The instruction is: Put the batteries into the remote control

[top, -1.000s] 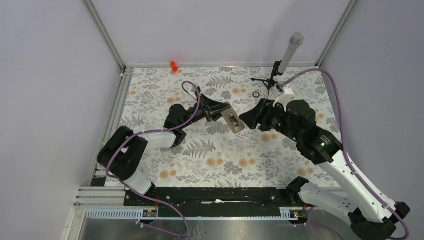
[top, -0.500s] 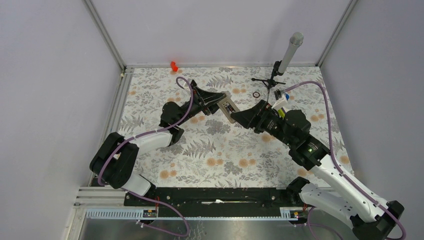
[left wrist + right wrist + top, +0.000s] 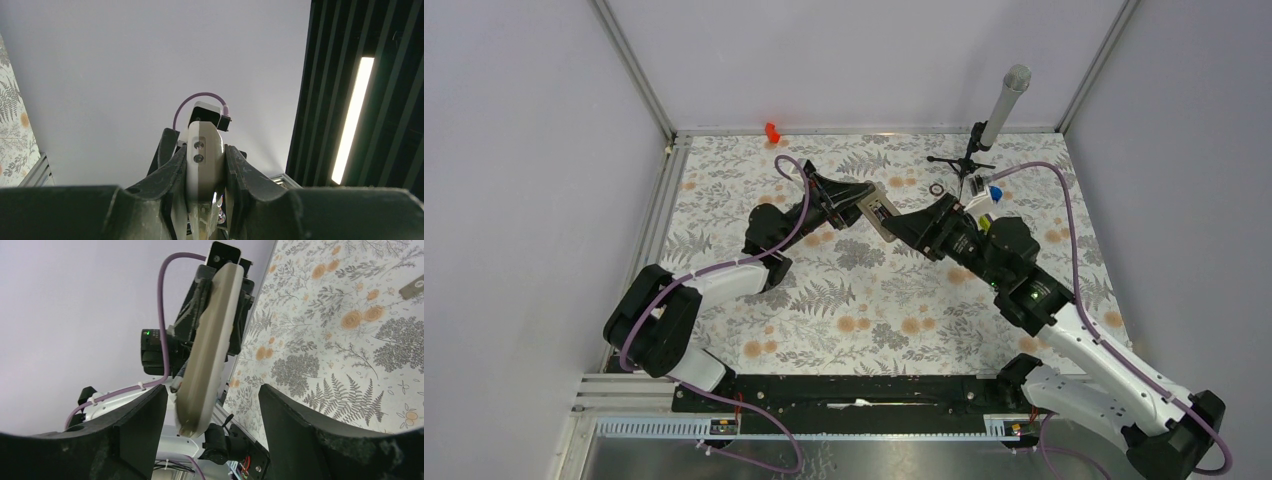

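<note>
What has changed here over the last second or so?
The left gripper, clamped on the remote control, carried it toward the far side of the table and slightly left. The right gripper followed, closing in on the remote control's free end with its jaws open. Nothing was grabbed or released. The small dark ring and the red object at the far edge stayed put.

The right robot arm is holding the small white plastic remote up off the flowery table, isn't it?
No: the left gripper is holding the small white plastic remote control up off the flowery table. The left wrist view shows it clamped there; the right gripper stands open around it.
</note>
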